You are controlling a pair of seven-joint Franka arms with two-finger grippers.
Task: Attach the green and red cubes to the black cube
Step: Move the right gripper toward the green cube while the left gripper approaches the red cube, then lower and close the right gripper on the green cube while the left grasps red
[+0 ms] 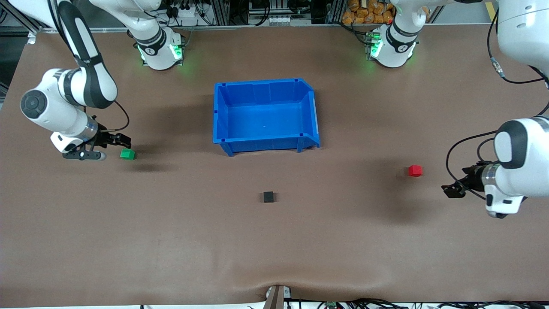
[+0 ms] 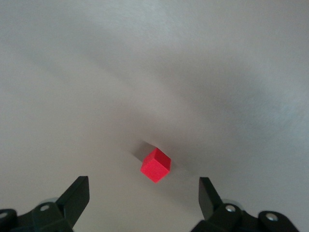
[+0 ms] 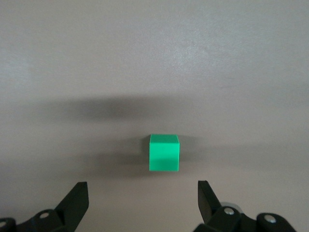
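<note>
Jaws wide, empty: right gripper (image 1: pixel 124 139) by green cube (image 1: pixel 127 154) | left gripper (image 1: pixel 450 190) near red cube (image 1: pixel 414 170) | brown table (image 1: pixel 171 223)

both arms are stretched out low toward their own ends of the table, wrists bent so the hands point down. left gripper (image 1: pixel 451 189) has its fingers spread wide, and the right gripper (image 1: pixel 121 140) is spread wide too, holding nothing.
</note>
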